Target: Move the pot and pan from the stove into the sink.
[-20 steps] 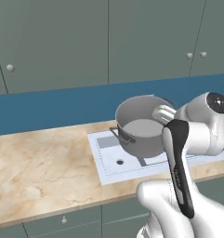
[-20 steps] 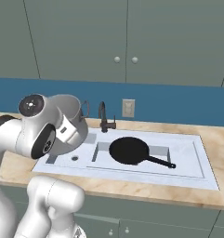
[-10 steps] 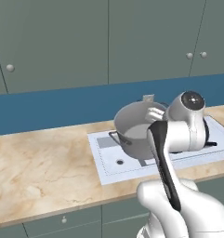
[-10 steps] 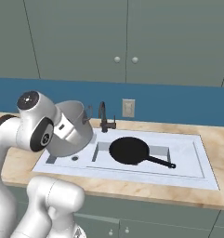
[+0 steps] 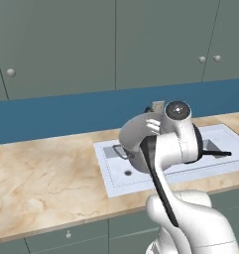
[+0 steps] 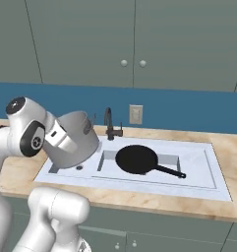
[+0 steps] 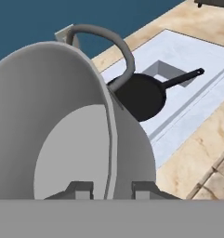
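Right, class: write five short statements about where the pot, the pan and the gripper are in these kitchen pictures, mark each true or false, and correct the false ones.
1. The pan lies in the sink. True.
2. The pot rests flat on the counter. False: it is held up, tilted, over the sink's left end.
3. The gripper is shut on the pot's rim. True.
4. The pan's handle points at the faucet. False: it points away from the faucet.
5. The pot holds food. False: its inside shows bare.

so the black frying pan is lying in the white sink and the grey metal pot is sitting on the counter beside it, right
Not quite. The black frying pan does lie in the white sink, but the grey metal pot is not on the counter: the right base view shows it tilted in the air, held over the sink's left end.
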Robot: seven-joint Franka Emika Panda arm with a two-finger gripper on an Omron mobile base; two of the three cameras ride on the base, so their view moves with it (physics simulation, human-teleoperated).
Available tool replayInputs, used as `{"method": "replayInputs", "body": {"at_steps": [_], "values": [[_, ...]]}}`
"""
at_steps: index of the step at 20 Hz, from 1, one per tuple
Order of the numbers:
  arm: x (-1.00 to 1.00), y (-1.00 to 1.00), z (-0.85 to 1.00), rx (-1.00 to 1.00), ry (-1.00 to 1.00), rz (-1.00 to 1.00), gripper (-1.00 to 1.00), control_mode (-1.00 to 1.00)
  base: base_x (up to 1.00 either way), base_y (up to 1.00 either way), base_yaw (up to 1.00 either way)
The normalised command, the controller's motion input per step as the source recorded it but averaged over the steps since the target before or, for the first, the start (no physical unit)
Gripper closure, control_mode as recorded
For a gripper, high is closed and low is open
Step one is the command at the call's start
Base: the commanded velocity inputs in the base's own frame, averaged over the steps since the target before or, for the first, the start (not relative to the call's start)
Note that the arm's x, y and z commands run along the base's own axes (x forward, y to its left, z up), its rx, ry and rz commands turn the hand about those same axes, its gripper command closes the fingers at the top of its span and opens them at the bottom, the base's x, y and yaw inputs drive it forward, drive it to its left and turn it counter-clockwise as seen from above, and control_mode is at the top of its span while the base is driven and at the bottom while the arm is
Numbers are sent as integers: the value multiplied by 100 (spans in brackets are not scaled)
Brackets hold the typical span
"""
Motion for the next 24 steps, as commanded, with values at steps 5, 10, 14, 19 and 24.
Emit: {"method": "replayInputs", "body": {"at_steps": [5,10,14,19,24], "values": [[5,38,-15,-11,3,-8,100,-100,0,0,0],[3,7,-3,-5,1,-1,100,-100,0,0,0],[26,19,-22,-3,1,0,100,-100,0,0,0],[35,26,-32,-3,1,-1,100,-100,0,0,0],[40,30,-35,-3,0,-2,100,-100,0,0,0]]}}
